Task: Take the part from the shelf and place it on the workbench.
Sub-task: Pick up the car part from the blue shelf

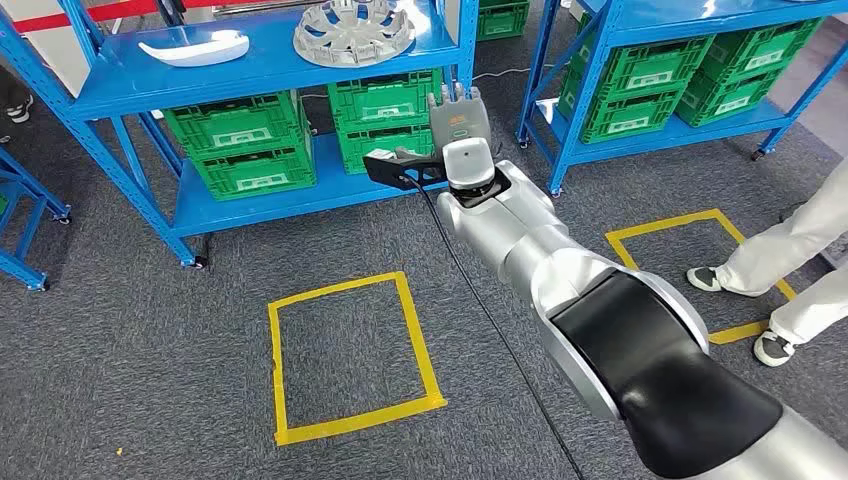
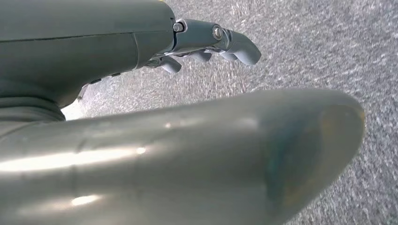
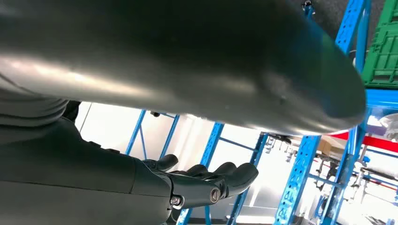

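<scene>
The right robot hand (image 1: 458, 112), empty with fingers apart, reaches toward the shelf (image 1: 250, 70); next it must grasp the round part (image 1: 354, 30)

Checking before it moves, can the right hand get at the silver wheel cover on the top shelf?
Probably yes: the right hand is raised and empty just below the wheel cover, nothing between them.

A round silver part (image 1: 353, 30) with radial spokes, like a wheel cover, is seen lying flat on the top board of the blue shelf (image 1: 270, 68). It is placed beyond the raised right hand (image 1: 458, 118) and off to its left, well apart from the fingers, untouched.
</scene>
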